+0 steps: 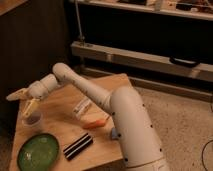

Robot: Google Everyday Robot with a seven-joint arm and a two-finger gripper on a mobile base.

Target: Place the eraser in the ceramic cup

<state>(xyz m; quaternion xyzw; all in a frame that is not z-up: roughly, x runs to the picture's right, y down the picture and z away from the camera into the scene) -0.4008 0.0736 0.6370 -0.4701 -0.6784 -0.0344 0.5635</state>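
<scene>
One camera looks down from high behind the arm's shoulder (quite close), facing the table [56, 121] and shelving [150, 62]; the gripper [18, 106] sits frame-left by the ceramic cup [31, 119].

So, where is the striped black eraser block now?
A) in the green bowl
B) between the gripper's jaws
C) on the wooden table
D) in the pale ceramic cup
C: the striped black eraser block lies on the wooden table beside the round green bowl; the gripper, jaws open and empty, hangs over the small pale ceramic cup.
</scene>
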